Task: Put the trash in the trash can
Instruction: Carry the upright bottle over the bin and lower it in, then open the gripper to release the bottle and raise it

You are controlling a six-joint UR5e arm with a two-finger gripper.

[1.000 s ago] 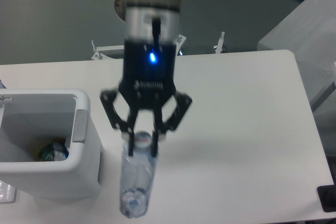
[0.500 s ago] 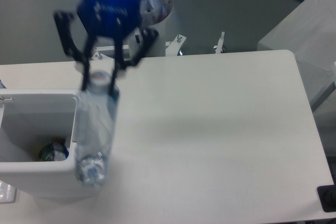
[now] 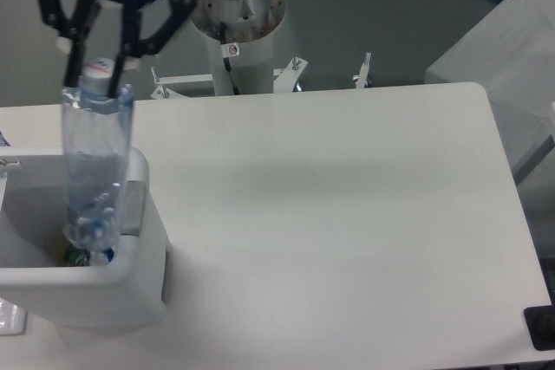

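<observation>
At the far left stands the trash can (image 3: pixel 143 279), a white bin with a thick rounded rim, set on the left end of the bench (image 3: pixel 347 214). A grey strip (image 3: pixel 132 207) runs down the inside of its right wall. Deep in the bin I can make out something small with green and yellow on it (image 3: pixel 80 256), too blurred to name.

Just above the bin hangs the bottle (image 3: pixel 94 162), clear and bluish, upright with its white neck at the top. Its bottom end sits in front of the bin's opening, close to the right wall; I cannot tell whether it is already below the rim or only in line with it.

My fingers (image 3: pixel 97 65) are closed on the white neck of the bottle, one black fingertip on each side of it, and the bottle hangs straight down from them. The black linkages above spread out to both sides near the top edge of the picture.

To the right of my fingers stands my round grey base column (image 3: pixel 234 19), behind the bench's far edge. The white bench stretches on to the right.
</observation>
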